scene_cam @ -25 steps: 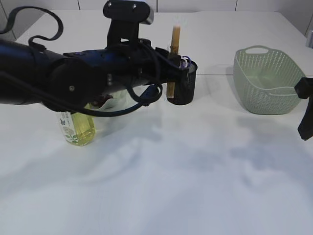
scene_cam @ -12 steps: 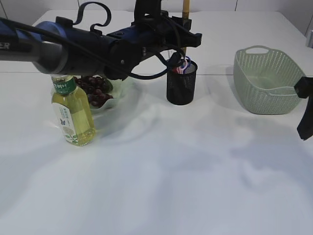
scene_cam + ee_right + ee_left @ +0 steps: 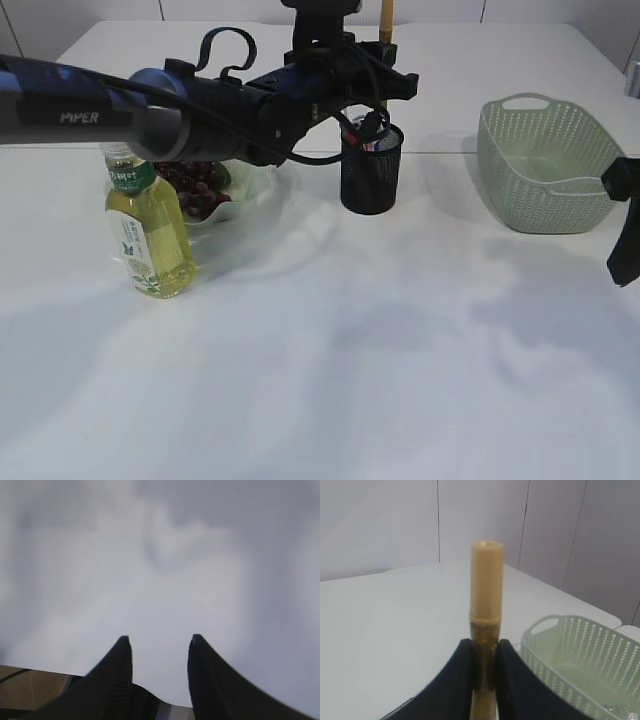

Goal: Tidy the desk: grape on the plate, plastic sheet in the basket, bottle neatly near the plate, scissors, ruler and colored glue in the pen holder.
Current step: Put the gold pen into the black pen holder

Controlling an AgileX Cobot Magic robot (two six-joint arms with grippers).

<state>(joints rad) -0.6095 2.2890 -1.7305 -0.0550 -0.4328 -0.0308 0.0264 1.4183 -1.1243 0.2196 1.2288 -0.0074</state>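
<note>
Left tool [image 3: 484, 652], as you see, clamps the glue stick [image 3: 486, 587] upright above the pen holder [image 3: 370, 170]; basket [image 3: 545, 165] stands rightward.

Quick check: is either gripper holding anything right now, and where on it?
The left gripper is shut on the colored glue, gripping its glittery body just below the cap, above the pen holder. The right gripper is open and empty.

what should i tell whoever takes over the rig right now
Left gripper: shut on the gold glue stick, held upright above the pen holder.
Right gripper: open, empty, over bare table at the right edge.
Done: grapes on the plate, bottle standing beside it. Something is already in the holder, hard to identify.
Basket: contents unclear.
Left: lower the glue stick into the holder and release.
</note>
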